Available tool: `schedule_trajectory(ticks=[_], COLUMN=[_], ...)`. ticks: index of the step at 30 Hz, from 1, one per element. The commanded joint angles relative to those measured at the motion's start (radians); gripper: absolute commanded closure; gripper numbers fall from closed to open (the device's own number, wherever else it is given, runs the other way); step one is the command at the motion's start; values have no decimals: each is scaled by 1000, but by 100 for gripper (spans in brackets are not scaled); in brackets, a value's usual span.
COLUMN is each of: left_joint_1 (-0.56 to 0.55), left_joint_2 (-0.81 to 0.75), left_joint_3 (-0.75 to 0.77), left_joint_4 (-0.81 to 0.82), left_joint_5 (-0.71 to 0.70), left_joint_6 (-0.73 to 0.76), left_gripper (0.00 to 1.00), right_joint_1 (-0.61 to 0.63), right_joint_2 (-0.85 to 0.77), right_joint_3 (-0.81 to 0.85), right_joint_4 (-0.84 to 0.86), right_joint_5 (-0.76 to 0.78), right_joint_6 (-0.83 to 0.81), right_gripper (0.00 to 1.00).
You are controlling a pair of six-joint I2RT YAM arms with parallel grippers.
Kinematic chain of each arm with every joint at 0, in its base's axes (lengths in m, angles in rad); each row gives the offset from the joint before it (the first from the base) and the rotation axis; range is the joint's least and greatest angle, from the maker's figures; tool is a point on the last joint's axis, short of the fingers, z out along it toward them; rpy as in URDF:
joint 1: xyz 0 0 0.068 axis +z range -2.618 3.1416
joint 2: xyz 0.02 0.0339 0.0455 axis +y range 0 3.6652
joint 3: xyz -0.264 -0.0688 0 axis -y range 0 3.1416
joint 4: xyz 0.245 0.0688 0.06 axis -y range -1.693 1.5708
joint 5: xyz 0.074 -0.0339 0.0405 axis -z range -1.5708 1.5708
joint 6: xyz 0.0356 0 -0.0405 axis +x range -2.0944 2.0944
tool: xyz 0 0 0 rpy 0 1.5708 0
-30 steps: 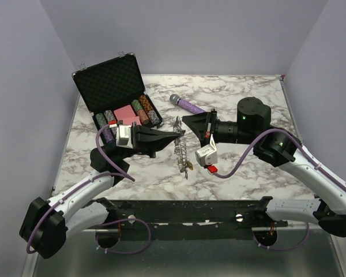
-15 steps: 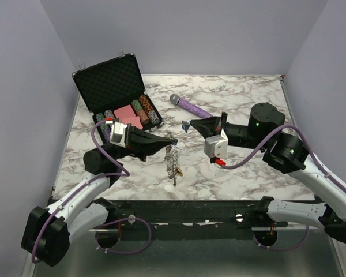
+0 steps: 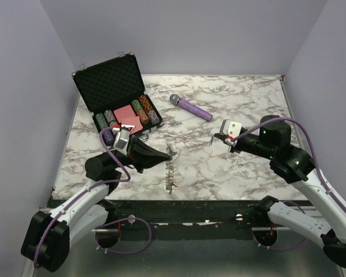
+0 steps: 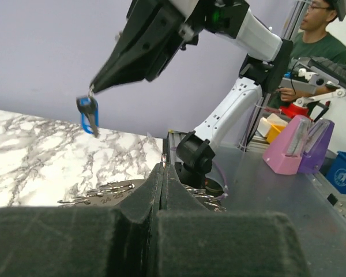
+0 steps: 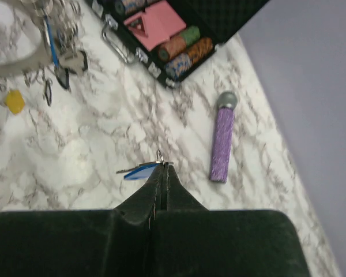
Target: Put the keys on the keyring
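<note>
Both arms have drawn apart since a second ago. Then they met over the middle of the table (image 3: pixel 248 98). Now the left gripper (image 3: pixel 165 154) has pulled back toward 7 o'clock, taking the keyring (image 3: pixel 172 170) with it, and the right gripper (image 3: pixel 214 138) has backed off toward 4 o'clock.

Nearest the bases, the keyring's lower end reaches almost to the table's near edge. The overhead view shows the ring nearly edge-on, so it reads as a thin toothed strip with its long axis running from 12 to 6 o'clock. Its upper end is at the left gripper's tip, whose fingers are pressed together, as far as I can judge clamped on the ring. A yellow-capped key (image 5: pixel 14 101) sits by the ring in the right wrist view.

Farther in, at about 3 o'clock from the ring and well apart from it, the right gripper's fingers are closed on the blue-capped key (image 4: pixel 87 114). They pinch it at the head. In the left wrist view the key hangs blade down.

The coming move likely turns on this gap. The ring lies at 9 o'clock from the key, so the right arm would have to travel back that way and meet the ring's wire squarely.

Beyond, at 12 o'clock, lies the purple microphone (image 3: pixel 191 107). The open chip case (image 3: pixel 112 81) stands at 10 o'clock.
</note>
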Motion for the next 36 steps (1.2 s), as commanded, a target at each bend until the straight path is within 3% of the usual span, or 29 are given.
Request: schedule_trajectory(ticks=[1, 6, 16, 26, 36], left_joint_1=[-1, -14, -35, -40, -41], left_joint_2=[-80, -146, -328, -423, -503], left_joint_3=[-29, -54, -104, -101, -116], left_joint_4=[158, 110, -97, -166, -226], left_joint_5=[-5, -13, -24, -13, -15], left_joint_6=[75, 112, 238, 267, 312], left_gripper=[100, 100, 100, 100, 100], right_joint_1=[-65, -89, -117, -174, -224], right_joint_2=[-81, -122, -105, -16, 168], right_joint_3=[-126, -209, -247, -362, -339], right_joint_4=[-139, -256, -537, -531, -384], right_joint_5=[19, 38, 225, 308, 204], right_joint_6=[43, -33, -153, -205, -156], right_gripper=[100, 100, 100, 100, 100])
